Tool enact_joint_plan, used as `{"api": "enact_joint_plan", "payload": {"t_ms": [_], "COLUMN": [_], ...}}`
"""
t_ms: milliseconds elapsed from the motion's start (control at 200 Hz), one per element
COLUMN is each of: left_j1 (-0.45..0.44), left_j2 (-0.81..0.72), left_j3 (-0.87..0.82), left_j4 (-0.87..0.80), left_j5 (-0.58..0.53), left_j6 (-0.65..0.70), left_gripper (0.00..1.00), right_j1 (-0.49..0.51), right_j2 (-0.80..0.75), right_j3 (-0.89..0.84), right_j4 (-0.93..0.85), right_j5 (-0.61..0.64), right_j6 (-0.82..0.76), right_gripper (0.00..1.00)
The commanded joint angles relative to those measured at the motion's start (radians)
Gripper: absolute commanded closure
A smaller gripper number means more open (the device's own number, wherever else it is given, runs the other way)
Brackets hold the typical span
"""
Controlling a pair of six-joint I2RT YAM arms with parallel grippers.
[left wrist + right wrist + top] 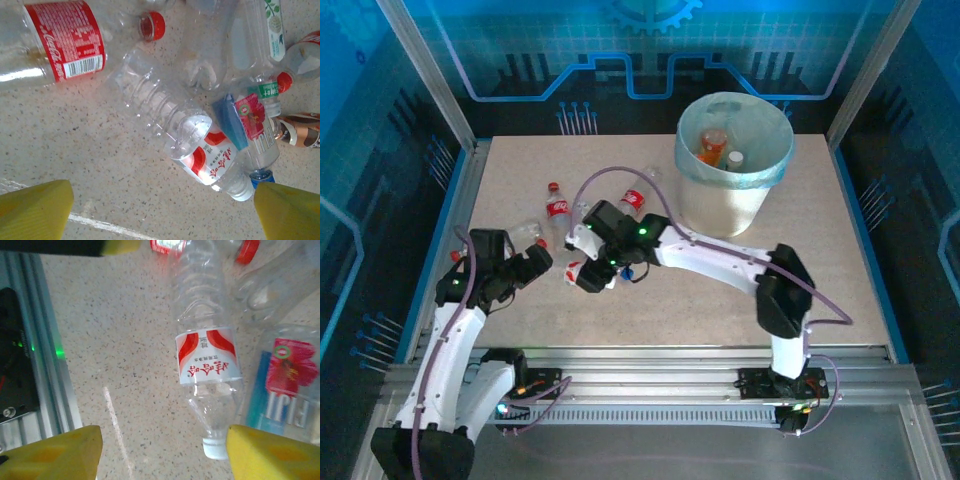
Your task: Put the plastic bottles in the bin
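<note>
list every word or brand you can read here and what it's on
"Coca-Cola": white script on the red-label bottle.
"FIJI": upside down on the flower-label bottle.
Red Chinese characters on the red-and-white-label bottle: too blurred to read.
Small print and barcode digits on the red-label bottle, white letters on the green-label bottle: too small to read.

Speckled beige tabletop point(850, 250) open near right and far left, clear plastic bottles point(558, 207) crowding left centre, round silvery-white bin point(720, 208) blocking far right, white right arm point(715, 262) spanning the middle
</note>
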Motion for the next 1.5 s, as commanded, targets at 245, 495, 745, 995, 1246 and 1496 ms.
{"api": "enact_joint_plan", "payload": {"t_ms": [245, 495, 745, 995, 1246, 1496], "left_j1": [0.053, 0.054, 0.054, 0.054, 0.056, 0.054], "left_j2": [-0.112, -0.214, -0.246, -0.248, -0.252, -0.207], "left_j3": [-0.001, -0.002, 0.002, 0.016, 0.065, 0.199], "left_j4": [-0.031, -0.055, -0.068, -0.074, -0.084, -0.032], "left_j5": [-0.073, -0.07, -0.066, -0.062, -0.052, 0.076], "left_j6": [-0.012, -0.042, -0.049, -0.038, -0.027, -0.037], "left_gripper": [0.06, 0.06, 0.06, 0.06, 0.07, 0.06], "right_j1": [0.025, 0.039, 0.06, 0.066, 0.059, 0.026], "right_j2": [0.291, 0.395, 0.478, 0.483, 0.339, 0.01], "right_j3": [0.314, 0.41, 0.457, 0.469, 0.385, 0.133], "right_j4": [-0.149, -0.183, -0.228, -0.24, -0.227, -0.102], "right_j5": [0.066, 0.092, 0.118, 0.13, 0.16, 0.109], "right_j6": [-0.048, -0.071, -0.097, -0.099, -0.064, 0.0], "right_gripper": [0.25, 0.24, 0.25, 0.29, 0.45, 0.47]}}
